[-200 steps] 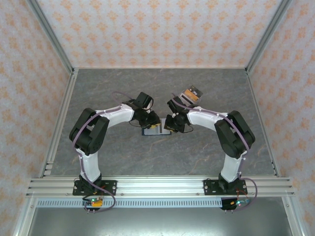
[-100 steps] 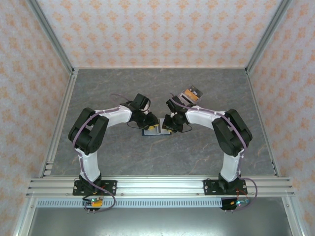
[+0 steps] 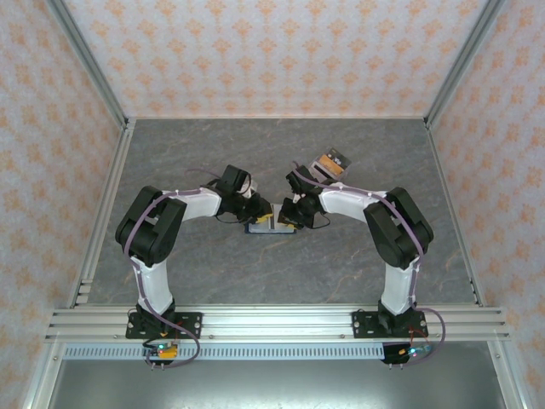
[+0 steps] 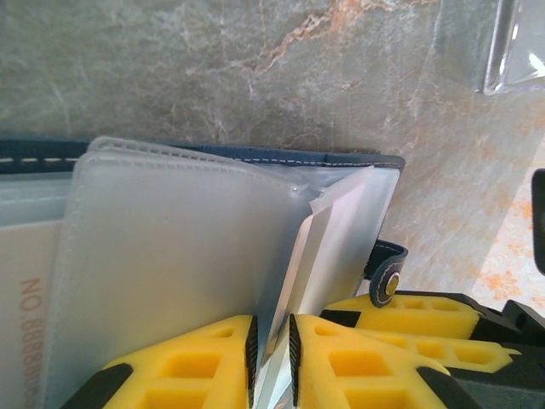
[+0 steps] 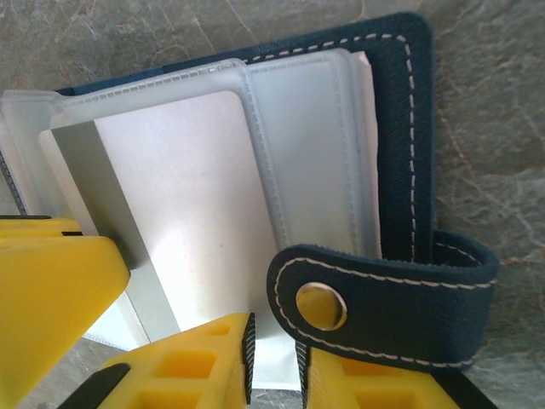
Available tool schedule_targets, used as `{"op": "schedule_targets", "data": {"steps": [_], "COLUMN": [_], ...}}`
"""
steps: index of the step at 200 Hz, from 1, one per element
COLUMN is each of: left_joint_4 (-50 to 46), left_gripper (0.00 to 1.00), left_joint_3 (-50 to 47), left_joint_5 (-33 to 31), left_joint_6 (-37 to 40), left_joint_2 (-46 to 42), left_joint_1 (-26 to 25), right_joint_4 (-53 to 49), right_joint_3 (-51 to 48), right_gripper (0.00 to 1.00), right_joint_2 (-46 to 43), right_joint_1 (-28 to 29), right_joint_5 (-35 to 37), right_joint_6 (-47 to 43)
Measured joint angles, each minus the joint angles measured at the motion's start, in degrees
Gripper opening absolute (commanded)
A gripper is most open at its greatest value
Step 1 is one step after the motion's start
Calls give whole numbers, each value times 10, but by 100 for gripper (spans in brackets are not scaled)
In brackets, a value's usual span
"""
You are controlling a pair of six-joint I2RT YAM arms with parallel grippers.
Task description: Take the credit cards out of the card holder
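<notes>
Left gripper (image 4: 272,331) has its yellow fingers pressed nearly together, pinching a card coming out of a translucent plastic sleeve (image 4: 170,247) of the small dark navy-blue stitched card holder (image 5: 407,128). The right gripper (image 5: 274,342) is likewise nearly closed, on the near edge of what appears to be a pale pinkish-grey plastic card (image 5: 187,204) lying in a sleeve. The holder lies open on the grey marbled bench (image 3: 281,273) between the two arms. A clear plastic box with an orange-and-black card in it sits behind it to the right, apart from it.

Assessment: extraction is in hand, with at least this card not yet freed.

Hazards:
- The left hold is on the card. If it slips, the whole holder would probably drag along with the card.
- The right pinch may include sleeve film as well as card, so pulling could buckle the sleeve.
- The navy closure tab with metal snap (image 5: 383,298) lies just beside the right fingers and could catch them.
- The two grippers work close together, so contact between them is possible.
</notes>
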Motion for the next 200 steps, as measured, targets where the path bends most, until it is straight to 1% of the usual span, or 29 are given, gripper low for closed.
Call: {"op": "schedule_targets", "data": {"steps": [37, 67, 166, 183, 200], "left_joint_4": [52, 73, 75, 75, 75], "left_gripper": [17, 16, 13, 9, 8], "left_joint_3": [-23, -34, -43, -43, -43], "left_joint_5": [26, 31, 46, 46, 49], "left_joint_6": [2, 7, 33, 35, 42], "left_joint_2": [0, -3, -13, -14, -16], "left_joint_1": [7, 8, 12, 12, 12], "right_joint_4": [-2, -4, -18, -19, -22], "right_joint_3": [2, 2, 12, 12, 15], "right_gripper": [23, 22, 21, 22, 21], "right_joint_2": [2, 2, 6, 6, 8], "right_joint_1": [0, 0, 0, 0, 0], "right_joint_5": [0, 1, 7, 8, 9], "right_joint_6": [0, 0, 0, 0, 0]}}
